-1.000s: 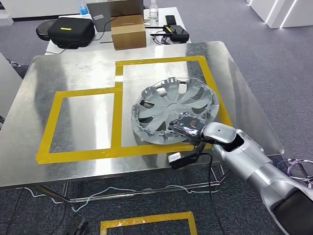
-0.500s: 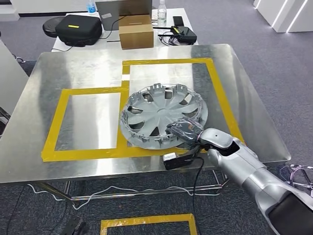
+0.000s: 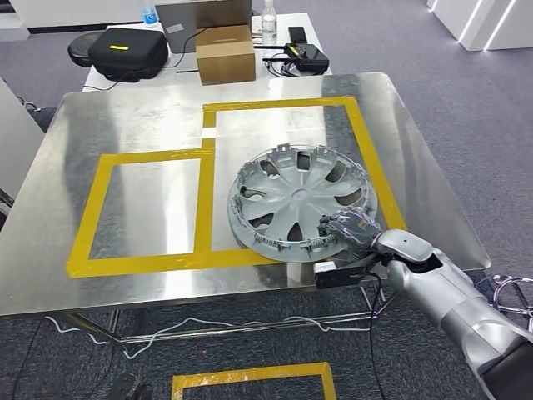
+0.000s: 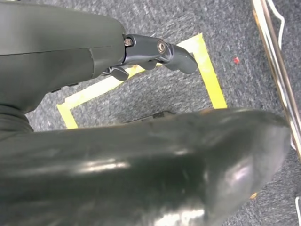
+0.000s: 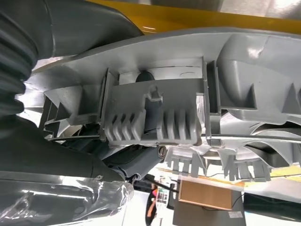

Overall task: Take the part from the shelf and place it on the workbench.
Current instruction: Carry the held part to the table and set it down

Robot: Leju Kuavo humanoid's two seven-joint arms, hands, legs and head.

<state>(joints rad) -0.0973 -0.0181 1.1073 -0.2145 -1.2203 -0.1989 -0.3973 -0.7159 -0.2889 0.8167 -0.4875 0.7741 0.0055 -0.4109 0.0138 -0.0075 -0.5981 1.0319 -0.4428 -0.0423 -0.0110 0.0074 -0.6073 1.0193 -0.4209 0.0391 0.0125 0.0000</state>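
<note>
Hubcap (image 3: pixel 301 202), grasped at its near rim by the right hand's fingers (image 3: pixel 346 227), has shifted rightward over the counter (image 3: pixel 126 117), nearing placement.

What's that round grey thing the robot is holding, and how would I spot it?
Find the shiny metal workbench marked with yellow tape. Over its right-hand taped rectangle is a silver-grey wheel cover, its near edge gripped by the robot's right hand. It is the one round, spoked thing here, with small clips around its rim; the cardboard box and black case sit on another table behind.
</note>
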